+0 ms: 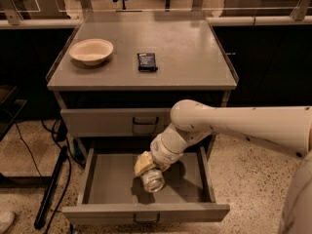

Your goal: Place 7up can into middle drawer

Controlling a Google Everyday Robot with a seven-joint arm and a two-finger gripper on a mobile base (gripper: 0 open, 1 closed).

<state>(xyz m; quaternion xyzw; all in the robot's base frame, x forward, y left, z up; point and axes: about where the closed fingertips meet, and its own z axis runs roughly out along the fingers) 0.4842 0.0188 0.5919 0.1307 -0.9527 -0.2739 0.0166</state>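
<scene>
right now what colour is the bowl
Cream bowl, camera view; end effector holds 7up can over middle drawer.

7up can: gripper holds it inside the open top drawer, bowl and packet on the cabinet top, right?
Wrong drawer. The camera view shows the gripper holding the 7up can inside the open middle drawer; the top drawer is shut. The bowl and packet are on the cabinet top.

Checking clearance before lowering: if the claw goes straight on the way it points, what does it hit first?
The claw, gripping the 7up can, points down into the open middle drawer; the can would probably meet the drawer floor first, though the gap is unclear.
</scene>
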